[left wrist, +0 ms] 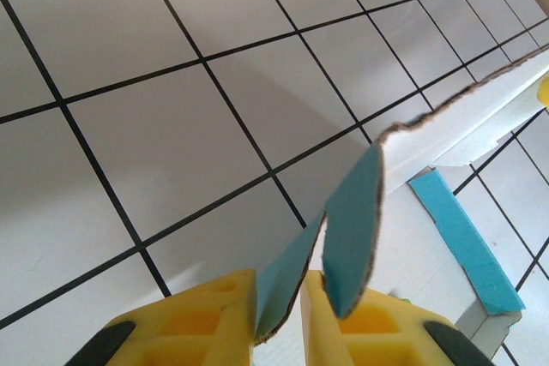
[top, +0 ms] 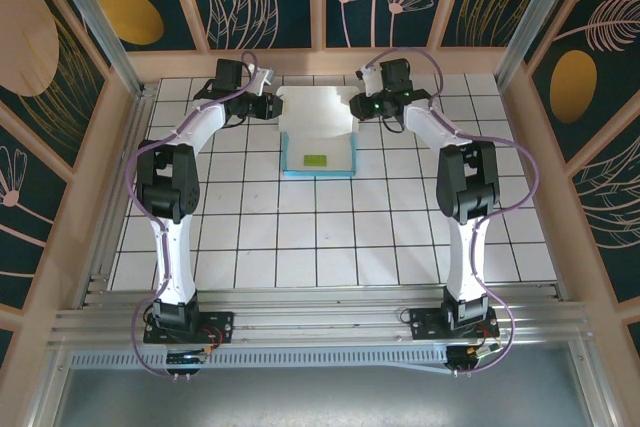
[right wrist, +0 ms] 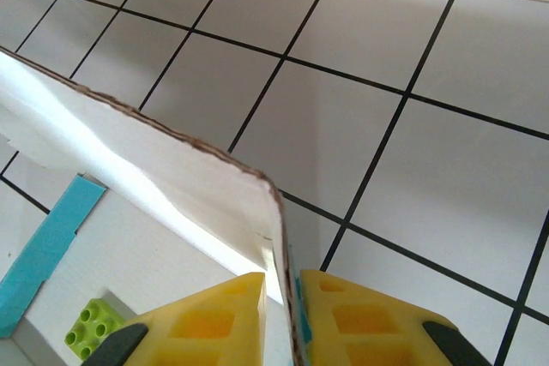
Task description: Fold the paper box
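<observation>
1. Two arm bases sit at the near edge of the tabletop (top: 300, 247), and both arms reach across the bare middle tiles toward the far edge.
2. Past those tiles lies the paper box (top: 318, 117), close to the middle of the far edge. Its low teal front wall faces the bases. The pale inside faces up, and a lime-green block (top: 317, 160) rests in it.
3. Along the box's far side a wide pale flap is raised off the tiles, with one gripper at each end. That is probably so the flap can swing over evenly without twisting.
4. The left gripper (left wrist: 283, 306) is closing its yellow fingers (left wrist: 206, 319) on a teal tab of the card at the flap's left end.
5. The right gripper (right wrist: 283, 306) is still partly open around the flap's right corner, with only the thin card between its pads.
6. Judging from this, the lid fold is the step in hand. The front wall looks formed, and closing is not yet done.
</observation>
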